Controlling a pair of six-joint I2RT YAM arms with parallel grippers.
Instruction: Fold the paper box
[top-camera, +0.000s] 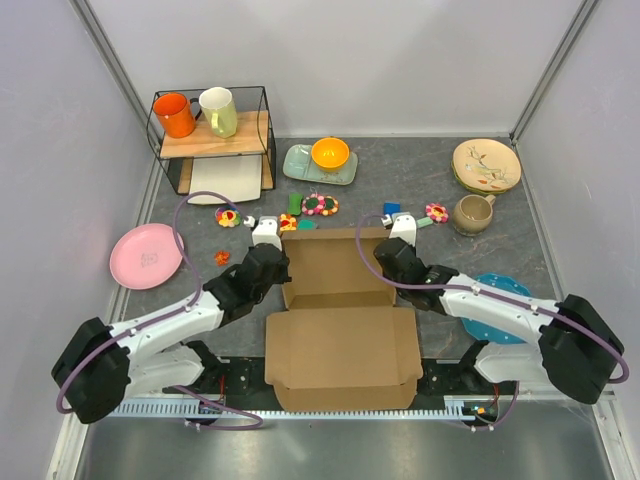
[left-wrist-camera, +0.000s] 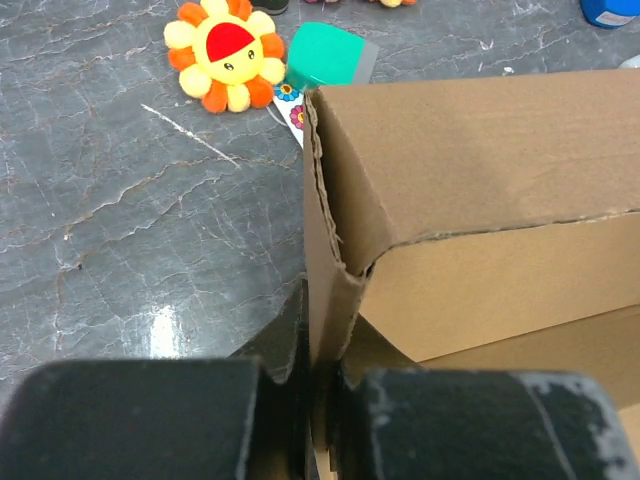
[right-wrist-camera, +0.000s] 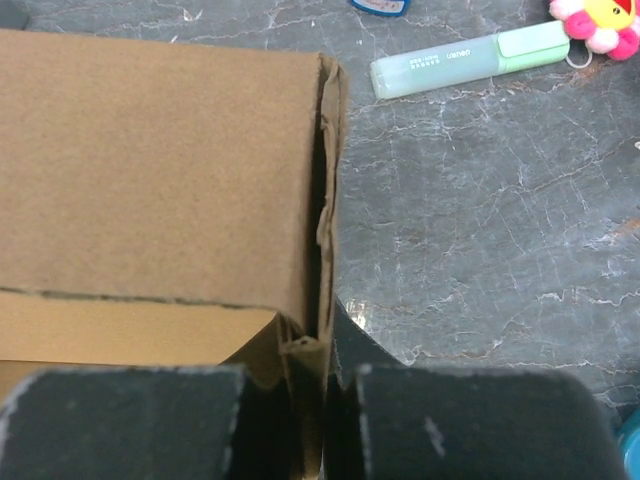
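I have one paper box (top-camera: 340, 330), at the middle of the table (top-camera: 420, 190), with its open lid panel lying flat toward the near edge. My left gripper (left-wrist-camera: 318, 380) is clamped on the left side wall and my right gripper (right-wrist-camera: 325, 380) on the right wall, so two pinches, one per wall. The cardboard looks light and stiff, though it will crease, and I judge it best held by the wall edges near the far corners.

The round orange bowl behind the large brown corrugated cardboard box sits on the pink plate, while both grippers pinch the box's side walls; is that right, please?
Not quite: the top external view shows the orange bowl on the pale green rectangular tray, not the pink plate; the rest about the cardboard box stands.
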